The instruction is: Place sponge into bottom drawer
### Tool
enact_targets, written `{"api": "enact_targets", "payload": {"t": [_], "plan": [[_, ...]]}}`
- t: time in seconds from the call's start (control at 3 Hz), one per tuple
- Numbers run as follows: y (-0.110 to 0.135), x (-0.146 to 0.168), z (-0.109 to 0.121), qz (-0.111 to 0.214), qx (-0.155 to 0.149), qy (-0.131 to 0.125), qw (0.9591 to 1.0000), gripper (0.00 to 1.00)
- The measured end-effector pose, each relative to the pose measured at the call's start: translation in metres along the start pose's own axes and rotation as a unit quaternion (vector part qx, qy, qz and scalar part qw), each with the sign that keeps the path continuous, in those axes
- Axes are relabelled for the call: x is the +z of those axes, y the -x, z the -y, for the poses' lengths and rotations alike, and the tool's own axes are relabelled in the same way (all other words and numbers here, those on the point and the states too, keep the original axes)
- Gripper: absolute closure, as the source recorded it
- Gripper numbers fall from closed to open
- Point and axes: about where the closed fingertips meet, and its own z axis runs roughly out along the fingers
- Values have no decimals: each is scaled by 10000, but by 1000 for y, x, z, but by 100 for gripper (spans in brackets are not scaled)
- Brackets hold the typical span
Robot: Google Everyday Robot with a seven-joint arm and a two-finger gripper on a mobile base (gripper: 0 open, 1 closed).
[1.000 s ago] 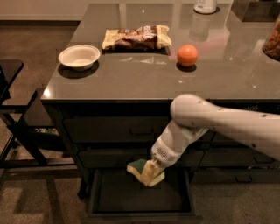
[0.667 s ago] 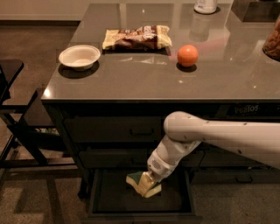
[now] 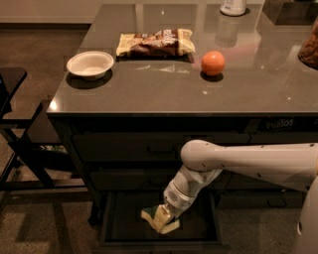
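Observation:
The sponge (image 3: 158,222), pale yellow foam with a dark green side, is held tilted in my gripper (image 3: 164,218) just above the floor of the open bottom drawer (image 3: 129,225). The drawer is pulled out below two closed dark drawers. My white arm reaches down from the right, and the gripper is low inside the drawer, shut on the sponge. Whether the sponge touches the drawer floor cannot be told.
On the counter (image 3: 248,84) lie a white bowl (image 3: 90,64), a crinkled snack bag (image 3: 155,42) and an orange (image 3: 212,63). A dark chair frame (image 3: 15,134) stands at the left. A white container (image 3: 232,7) is at the counter's back.
My gripper has moved down and a little left with the sponge, from above the drawer to low inside the bottom drawer.

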Motion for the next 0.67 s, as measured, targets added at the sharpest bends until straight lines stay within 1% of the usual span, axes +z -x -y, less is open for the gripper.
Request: {"api": "enact_targets", "payload": {"t": [0.33,0.67], "plan": [[3,39,16,306,322,511,9977,100],[7,96,49,571,956,1023,9885,100]]}}
